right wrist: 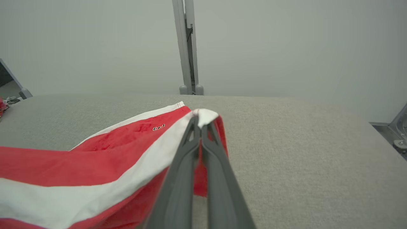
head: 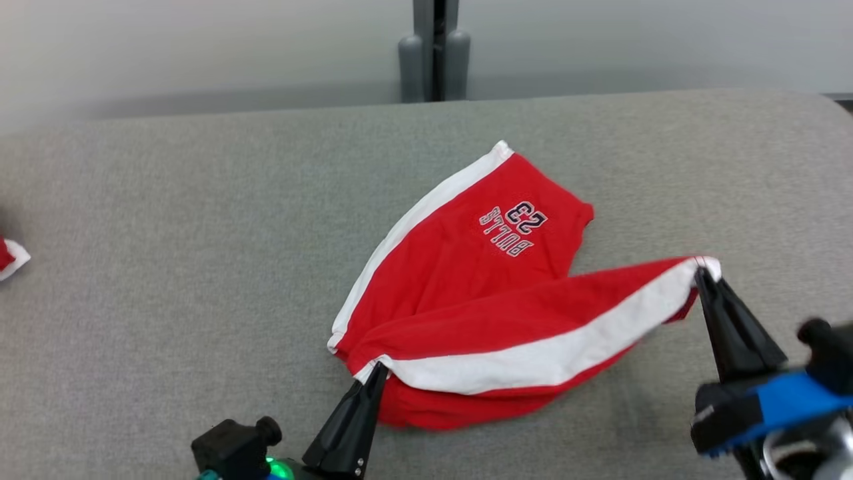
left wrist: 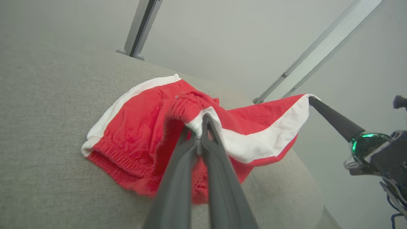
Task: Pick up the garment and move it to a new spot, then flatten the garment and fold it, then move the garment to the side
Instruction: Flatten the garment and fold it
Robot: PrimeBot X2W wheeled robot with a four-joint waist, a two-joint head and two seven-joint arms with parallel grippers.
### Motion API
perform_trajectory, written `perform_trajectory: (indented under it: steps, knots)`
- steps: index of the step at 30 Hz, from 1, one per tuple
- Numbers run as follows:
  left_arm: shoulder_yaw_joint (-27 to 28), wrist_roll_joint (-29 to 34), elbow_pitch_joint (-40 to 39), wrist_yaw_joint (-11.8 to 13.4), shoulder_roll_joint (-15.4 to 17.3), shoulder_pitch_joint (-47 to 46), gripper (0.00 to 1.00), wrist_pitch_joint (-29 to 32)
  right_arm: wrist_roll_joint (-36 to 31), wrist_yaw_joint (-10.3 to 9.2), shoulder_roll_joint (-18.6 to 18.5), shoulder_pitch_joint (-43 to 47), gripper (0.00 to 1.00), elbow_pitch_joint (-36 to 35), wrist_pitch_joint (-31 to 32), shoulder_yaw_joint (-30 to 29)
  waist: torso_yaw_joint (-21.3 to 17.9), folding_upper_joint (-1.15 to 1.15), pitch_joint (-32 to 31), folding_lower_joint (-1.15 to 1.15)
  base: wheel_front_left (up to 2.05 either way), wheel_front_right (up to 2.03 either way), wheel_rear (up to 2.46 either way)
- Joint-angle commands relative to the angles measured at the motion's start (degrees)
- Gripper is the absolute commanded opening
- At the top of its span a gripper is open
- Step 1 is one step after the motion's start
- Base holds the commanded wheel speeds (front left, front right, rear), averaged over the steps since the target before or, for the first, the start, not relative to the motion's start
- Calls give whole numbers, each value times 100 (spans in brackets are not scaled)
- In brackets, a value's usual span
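- Garment [head: 466, 280]: red shorts with white side stripes, near the middle of the grey cloth-covered table [head: 166, 233]; the printed leg lies flat, the near leg is lifted and stretched between both grippers
- Left gripper [head: 378, 368]: fingers pinched together on the near white stripe by the elastic waistband
- Right gripper [head: 701, 272]: fingers pinched together on the other end of that stripe, raised off the table
- Surroundings: small red-and-white cloth item [head: 10, 257] at the table's left edge, well apart from the garment; grey post [head: 433, 50] behind the far edge
- Room: bare table surrounds the garment, widest to the left; the far right corner is rounded
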Motion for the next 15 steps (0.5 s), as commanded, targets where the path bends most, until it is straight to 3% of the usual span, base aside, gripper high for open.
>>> perform_trajectory:
  steps: [1, 7, 15]
  knots:
    - [45, -91, 91, 38, -72, -49, 0, 46, -148, 1, -164, -310, 0, 155, 43, 16, 195, 0, 237, 0, 0, 0, 0]
    - [318, -701, 529, 169, -644, -348, 0, 54, -194, 0, -594, -1915, 0, 1353, 326, 342, 415, 0, 713, 0, 0, 0, 0]
    - [689, -1082, 1157, 264, -1162, -989, 0, -40, -187, 1, -833, -4184, 0, 3496, 458, 875, 734, 0, 1331, 0, 0, 0, 0]
